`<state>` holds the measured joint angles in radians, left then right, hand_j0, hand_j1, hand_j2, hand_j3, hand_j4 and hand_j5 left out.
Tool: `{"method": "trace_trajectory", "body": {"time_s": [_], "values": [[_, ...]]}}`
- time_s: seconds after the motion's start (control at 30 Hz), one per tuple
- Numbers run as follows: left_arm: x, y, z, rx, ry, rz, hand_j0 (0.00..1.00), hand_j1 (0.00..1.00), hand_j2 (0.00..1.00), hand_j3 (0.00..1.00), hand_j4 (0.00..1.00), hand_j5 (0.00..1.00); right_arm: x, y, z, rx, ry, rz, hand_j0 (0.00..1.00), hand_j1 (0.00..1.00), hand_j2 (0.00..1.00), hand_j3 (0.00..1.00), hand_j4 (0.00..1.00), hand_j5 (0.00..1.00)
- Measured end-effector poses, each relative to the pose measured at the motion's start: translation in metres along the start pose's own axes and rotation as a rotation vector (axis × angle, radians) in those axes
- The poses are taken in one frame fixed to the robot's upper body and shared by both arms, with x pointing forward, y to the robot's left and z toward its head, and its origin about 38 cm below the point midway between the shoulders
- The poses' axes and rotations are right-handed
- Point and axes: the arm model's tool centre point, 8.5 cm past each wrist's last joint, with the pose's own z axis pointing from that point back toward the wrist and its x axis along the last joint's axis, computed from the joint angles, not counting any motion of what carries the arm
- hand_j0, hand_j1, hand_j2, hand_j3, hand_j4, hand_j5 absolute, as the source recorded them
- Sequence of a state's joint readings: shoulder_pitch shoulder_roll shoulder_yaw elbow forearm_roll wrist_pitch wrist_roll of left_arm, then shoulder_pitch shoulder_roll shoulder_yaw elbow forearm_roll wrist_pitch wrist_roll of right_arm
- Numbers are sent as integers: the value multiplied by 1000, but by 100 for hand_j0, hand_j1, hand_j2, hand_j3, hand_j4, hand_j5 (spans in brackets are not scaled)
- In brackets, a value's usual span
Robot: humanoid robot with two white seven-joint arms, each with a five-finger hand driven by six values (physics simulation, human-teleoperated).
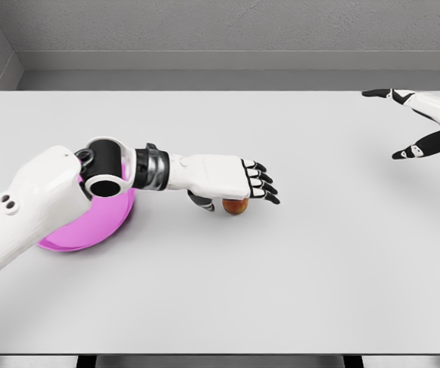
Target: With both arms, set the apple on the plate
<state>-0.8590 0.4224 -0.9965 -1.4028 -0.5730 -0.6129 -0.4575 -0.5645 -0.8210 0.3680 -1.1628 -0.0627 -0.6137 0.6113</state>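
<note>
A red-orange apple (236, 205) sits on the white table, mostly covered by my left hand (239, 188), which hovers just over it palm down. The black fingertips (264, 178) stretch past the apple and the thumb hangs at its left side; I see no closed grasp. A pink plate (90, 234) lies at the left, half hidden under my left forearm and elbow. My right hand (412, 123) is far off at the right edge, fingers spread, holding nothing.
The white table (297, 268) spans the view, its front edge along the bottom. A grey wall runs behind its far edge.
</note>
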Motion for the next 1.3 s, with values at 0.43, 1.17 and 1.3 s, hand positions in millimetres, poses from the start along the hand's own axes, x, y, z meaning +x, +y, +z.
{"method": "trace_trajectory", "body": {"time_s": [0.43,1.17,1.3], "values": [[-8,-15,-9,-42,18,28,98,98,98,98,98,98,1,-1,0,1,-3,4,100,100,100,100,100,100],[-11,-25,-20,-86,27,26,86,86,86,86,86,86,2,-1,0,2,-4,6,100,100,100,100,100,100],[-10,-26,-22,-89,22,25,86,86,86,86,86,86,2,-1,0,3,-3,6,100,100,100,100,100,100]]}}
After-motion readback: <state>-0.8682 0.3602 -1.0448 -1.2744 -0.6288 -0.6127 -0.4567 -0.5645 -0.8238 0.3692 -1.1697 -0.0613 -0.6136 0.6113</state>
